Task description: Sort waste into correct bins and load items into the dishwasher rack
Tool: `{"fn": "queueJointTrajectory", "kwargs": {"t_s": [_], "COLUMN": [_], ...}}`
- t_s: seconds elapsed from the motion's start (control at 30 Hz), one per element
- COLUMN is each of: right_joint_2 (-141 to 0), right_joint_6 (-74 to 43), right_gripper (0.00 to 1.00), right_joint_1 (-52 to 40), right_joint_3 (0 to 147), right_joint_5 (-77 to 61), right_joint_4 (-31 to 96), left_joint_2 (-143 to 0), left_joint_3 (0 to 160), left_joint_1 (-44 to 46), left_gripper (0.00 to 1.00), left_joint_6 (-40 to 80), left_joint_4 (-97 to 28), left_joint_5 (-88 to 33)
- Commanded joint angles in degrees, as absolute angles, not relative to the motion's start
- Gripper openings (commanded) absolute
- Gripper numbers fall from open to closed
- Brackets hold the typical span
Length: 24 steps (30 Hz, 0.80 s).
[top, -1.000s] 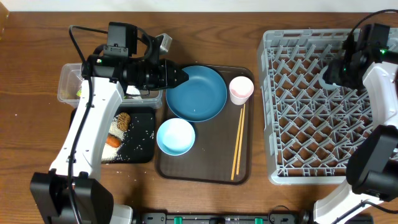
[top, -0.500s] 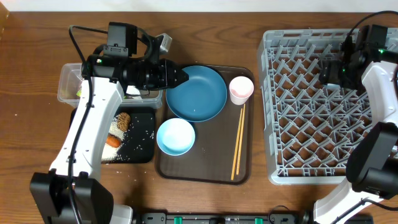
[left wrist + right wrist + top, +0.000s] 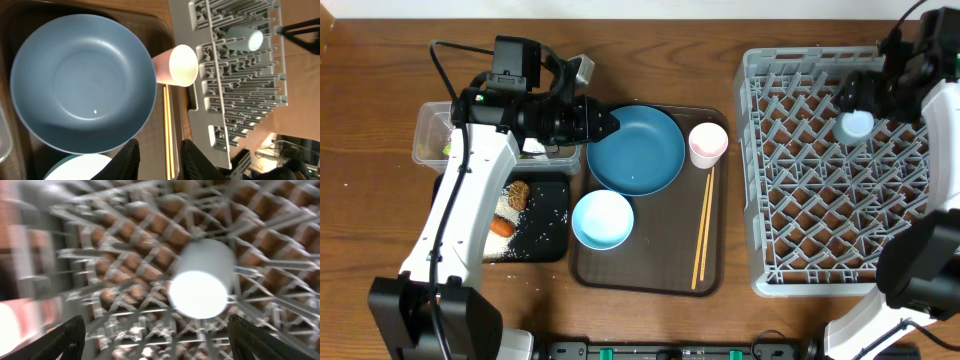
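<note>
Grey rack [image 3: 820, 200] is sitting on the right of the desk [image 3: 380, 80] and carrying one thing: the small light-blue cup [image 3: 854, 126], lodged among the pegs toward the back, midway across. Right pincer [image 3: 161, 345] is hovering over that cup with its fingers spread wide and touching nothing.

Brown serving tray [image 3: 715, 275] is holding the dark-blue plate [image 3: 635, 150], the light-blue bowl [image 3: 602, 220], the pink cup [image 3: 708, 144] and the chopsticks [image 3: 702, 230], which are lying side by side along its right edge.

Black tray [image 3: 558, 190] is holding a brown seedy lump [image 3: 518, 194], a carrot [image 3: 501, 227] and scattered rice grains [image 3: 535, 225].

Clear tub [image 3: 428, 128] is showing a yellow-green wrapper [image 3: 448, 148] at its edge; the left arm is hiding the rest.

Left pincer [image 3: 161, 162] is hanging at the plate's left rim with its fingers slightly apart and gripping nothing.

Count: 1 rack, 1 serving tray, 2 bins, 1 plate, 1 bowl, 2 cups, 2 chopsticks, 1 carrot, 1 lump.
</note>
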State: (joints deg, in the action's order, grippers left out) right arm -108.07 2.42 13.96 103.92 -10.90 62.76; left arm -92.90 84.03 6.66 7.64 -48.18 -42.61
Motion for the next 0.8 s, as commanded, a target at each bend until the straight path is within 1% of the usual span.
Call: {"fn": "queueJointTrajectory", "kwargs": {"t_s": [0.0, 0.13, 0.33, 0.37, 0.4, 0.43, 0.5, 0.63, 0.77], "right_joint_2": [-103.6, -101.1, -100.8, -100.8, -100.8, -100.8, -100.8, -100.8, -100.8], "right_joint_6": [5.0, 5.0, 5.0, 5.0, 5.0, 5.0, 5.0, 5.5, 4.4], "right_gripper": [0.82, 0.84, 0.87, 0.88, 0.88, 0.89, 0.91, 0.94, 0.94], "right_joint_1": [12.9, 10.2, 6.1, 5.6, 5.2, 4.8, 4.4, 4.5, 4.5], "right_joint_3": [106.4, 106.4, 106.0, 106.0, 106.0, 106.0, 106.0, 106.0, 105.9], "right_joint_5": [-22.5, -22.9, -22.7, -22.4, -22.0, -21.5, -20.8, -19.6, -5.9], "right_joint_4": [63.9, 64.9, 67.7, 68.2, 68.4, 68.5, 68.6, 70.6, 71.2], "left_joint_2": [-93.2, -93.2, -93.3, -93.3, -93.4, -93.5, -94.1, -96.2, -99.9], "left_joint_3": [84.2, 84.2, 84.2, 84.2, 84.2, 84.2, 84.2, 84.2, 84.2], "left_joint_1": [6.9, 8.4, 16.3, 18.3, 19.9, 21.4, 24.2, 28.2, 29.2], "left_gripper": [0.28, 0.29, 0.30, 0.36, 0.39, 0.46, 0.51, 0.51, 0.52], "left_joint_6": [7.1, 7.3, 11.5, 11.5, 11.5, 11.5, 11.5, 11.5, 11.8], "left_joint_4": [-48.5, -47.7, -44.6, -43.6, -42.5, -41.2, -38.4, -34.3, -33.1], "left_joint_5": [-40.6, -39.0, -28.6, -26.3, -24.0, -21.6, -17.1, -10.9, -9.8]}}
